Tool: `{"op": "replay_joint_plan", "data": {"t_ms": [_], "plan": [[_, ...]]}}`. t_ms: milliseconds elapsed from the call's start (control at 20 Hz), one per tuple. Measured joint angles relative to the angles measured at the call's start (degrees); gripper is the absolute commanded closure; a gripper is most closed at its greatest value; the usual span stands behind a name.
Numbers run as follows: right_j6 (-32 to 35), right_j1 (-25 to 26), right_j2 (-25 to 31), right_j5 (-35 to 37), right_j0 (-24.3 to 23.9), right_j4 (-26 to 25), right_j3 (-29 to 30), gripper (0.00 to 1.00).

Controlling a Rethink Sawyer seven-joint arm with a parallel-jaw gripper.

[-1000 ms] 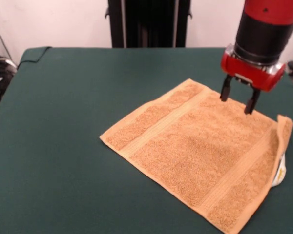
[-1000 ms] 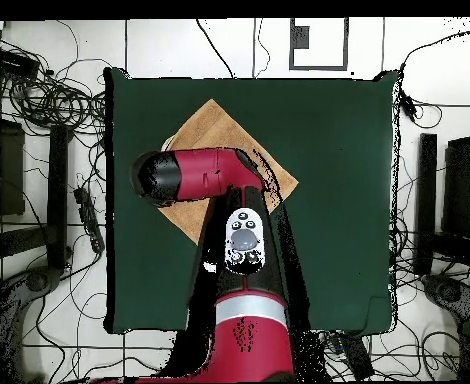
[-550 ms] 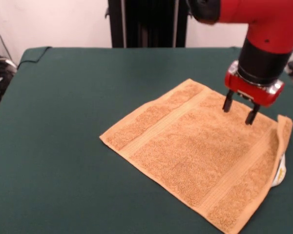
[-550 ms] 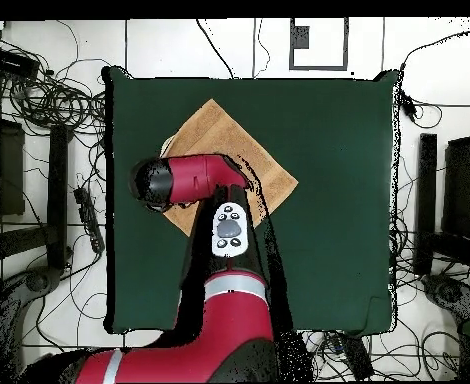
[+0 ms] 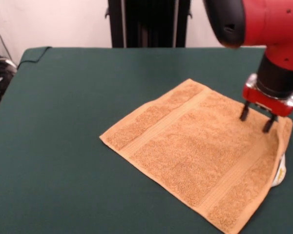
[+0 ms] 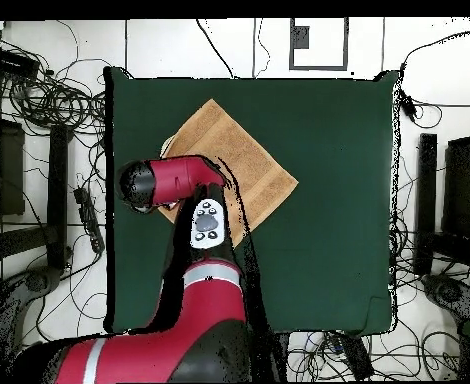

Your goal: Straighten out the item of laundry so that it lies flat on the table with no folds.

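Front view: claw (image 5: 256,118) spread above towel (image 5: 195,151) on table (image 5: 63,122).

We see the orange-tan terry towel (image 5: 200,151) lying spread on the dark green table (image 5: 63,122), turned diamond-wise, toward the front view's right side. Two flat woven bands cross it near opposite edges. Its right corner is folded up and over, with a small white label (image 5: 281,173) showing beneath.

Even bright light, soft faint shadows, no glare, focus sharp.
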Motion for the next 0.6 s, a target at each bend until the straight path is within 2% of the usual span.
{"op": "replay_joint_plan", "data": {"t_ms": [300,600], "plan": [[0.5,3.6,-1.7,1.3,3.5,3.0,-7.1,0.0],[0.5,5.7,-3.4,2.7,4.7,5.1,-11.4,0.0]]}}
